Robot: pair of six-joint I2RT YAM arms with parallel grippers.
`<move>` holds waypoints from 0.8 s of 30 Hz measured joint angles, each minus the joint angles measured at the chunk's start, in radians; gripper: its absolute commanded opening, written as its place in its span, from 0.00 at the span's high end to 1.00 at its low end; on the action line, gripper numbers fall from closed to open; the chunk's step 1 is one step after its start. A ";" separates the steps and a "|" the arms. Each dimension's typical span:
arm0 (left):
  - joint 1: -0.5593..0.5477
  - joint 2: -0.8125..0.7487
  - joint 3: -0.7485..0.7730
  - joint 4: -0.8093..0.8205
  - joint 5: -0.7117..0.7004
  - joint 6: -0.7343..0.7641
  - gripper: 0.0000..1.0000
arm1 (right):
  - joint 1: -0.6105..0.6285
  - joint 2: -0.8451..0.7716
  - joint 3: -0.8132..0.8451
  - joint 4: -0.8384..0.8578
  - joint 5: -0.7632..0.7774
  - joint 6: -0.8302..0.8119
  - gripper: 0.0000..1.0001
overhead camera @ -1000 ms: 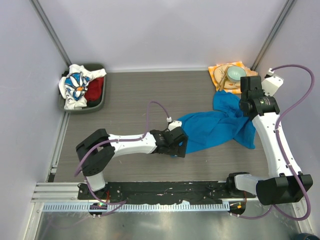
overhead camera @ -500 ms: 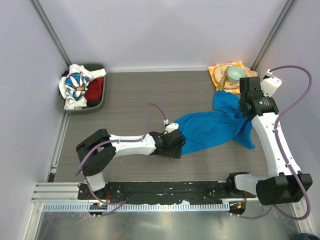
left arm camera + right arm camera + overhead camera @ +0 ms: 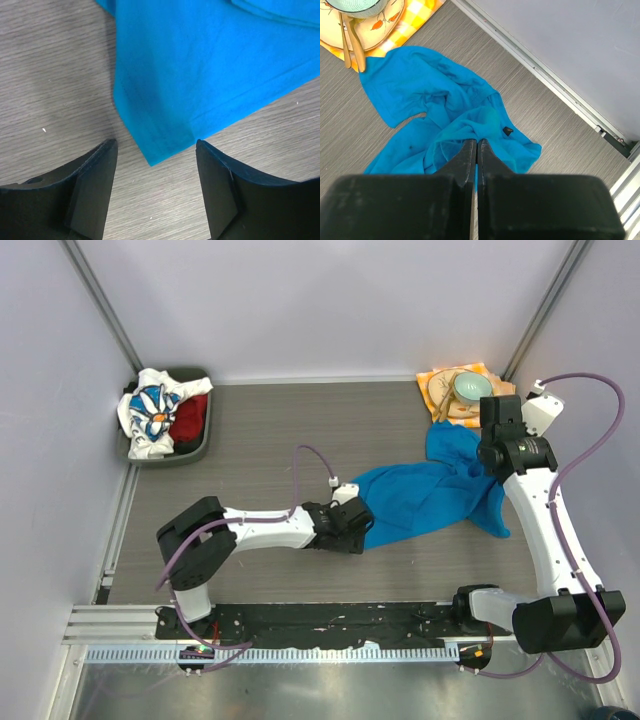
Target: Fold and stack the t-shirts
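A bright blue t-shirt (image 3: 430,495) lies crumpled across the middle-right of the table. Its lower left corner (image 3: 152,159) reaches in between the fingers of my left gripper (image 3: 156,145), which stands open just above the tabletop, without touching the cloth. My right gripper (image 3: 477,141) is shut on a bunched fold of the blue t-shirt (image 3: 445,100) near its right end, seen from above as the right gripper (image 3: 484,462). The white daisy-print t-shirt (image 3: 150,410) and a red t-shirt (image 3: 190,418) sit heaped in a bin at the back left.
The dark green bin (image 3: 203,445) stands in the back left corner. An orange-and-white checked napkin (image 3: 438,390) at the back right carries a plate, a pale green bowl (image 3: 470,388) and a wooden utensil (image 3: 350,45). Walls and a metal rail (image 3: 555,85) border the table.
My left gripper has shifted slightly at the blue t-shirt's lower left corner, uncovering a bit more cloth. The right arm and its hold look unchanged.
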 measured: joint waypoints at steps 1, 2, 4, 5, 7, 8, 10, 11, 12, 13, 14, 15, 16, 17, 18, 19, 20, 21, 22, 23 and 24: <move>0.000 0.007 0.008 0.000 -0.002 0.000 0.34 | 0.000 -0.001 0.000 0.000 0.000 0.000 0.99; 0.000 0.015 0.017 -0.002 -0.006 -0.001 0.34 | 0.000 -0.001 0.000 0.000 -0.002 0.000 1.00; 0.000 0.031 0.036 -0.006 -0.014 -0.004 0.36 | 0.000 -0.001 0.000 0.001 -0.003 0.000 0.99; 0.000 0.037 0.043 -0.007 -0.018 -0.005 0.37 | 0.000 -0.002 -0.001 0.001 -0.003 0.000 0.99; 0.000 0.045 0.054 -0.015 -0.025 -0.008 0.39 | 0.000 -0.005 -0.002 0.002 -0.006 0.000 0.99; 0.000 0.047 0.056 -0.018 -0.028 -0.010 0.42 | 0.000 -0.007 -0.003 0.002 -0.007 0.000 0.99; 0.000 0.049 0.058 -0.024 -0.035 -0.018 0.45 | 0.000 -0.011 -0.005 0.005 -0.010 0.000 0.99; 0.000 0.051 0.059 -0.027 -0.039 -0.023 0.45 | 0.000 -0.012 -0.006 0.005 -0.011 0.000 0.99; 0.000 0.051 0.059 -0.028 -0.041 -0.026 0.45 | 0.000 -0.013 -0.008 0.005 -0.013 0.000 0.99; 0.000 0.051 0.059 -0.031 -0.043 -0.029 0.47 | 0.000 -0.014 -0.008 0.005 -0.014 0.000 0.99; 0.000 0.051 0.059 -0.032 -0.045 -0.032 0.47 | 0.000 -0.014 -0.008 0.005 -0.016 0.000 0.99; 0.000 0.051 0.058 -0.033 -0.046 -0.034 0.48 | 0.000 -0.014 -0.008 0.005 -0.018 0.000 0.99; 0.000 0.051 0.057 -0.033 -0.047 -0.035 0.49 | 0.000 -0.014 -0.008 0.005 -0.019 0.000 0.99; 0.000 0.051 0.055 -0.032 -0.049 -0.039 0.49 | 0.000 -0.014 -0.008 0.005 -0.020 0.000 0.99; 0.000 0.050 0.053 -0.032 -0.053 -0.044 0.50 | 0.000 -0.014 -0.008 0.005 -0.021 0.000 0.99; 0.000 0.050 0.052 -0.032 -0.054 -0.048 0.50 | 0.000 -0.015 -0.009 0.006 -0.023 0.000 0.99; 0.000 0.049 0.049 -0.030 -0.056 -0.051 0.51 | 0.000 -0.016 -0.010 0.006 -0.025 0.000 0.99; 0.000 0.046 0.044 -0.026 -0.057 -0.053 0.52 | 0.000 -0.018 -0.012 0.006 -0.026 0.000 0.99; 0.000 0.043 0.040 -0.021 -0.058 -0.055 0.53 | 0.000 -0.018 -0.013 0.006 -0.026 -0.001 0.99; 0.000 0.042 0.035 -0.018 -0.061 -0.057 0.53 | 0.000 -0.019 -0.014 0.008 -0.027 -0.001 0.99; 0.000 0.041 0.033 -0.016 -0.061 -0.059 0.53 | 0.000 -0.019 -0.014 0.009 -0.028 -0.001 0.99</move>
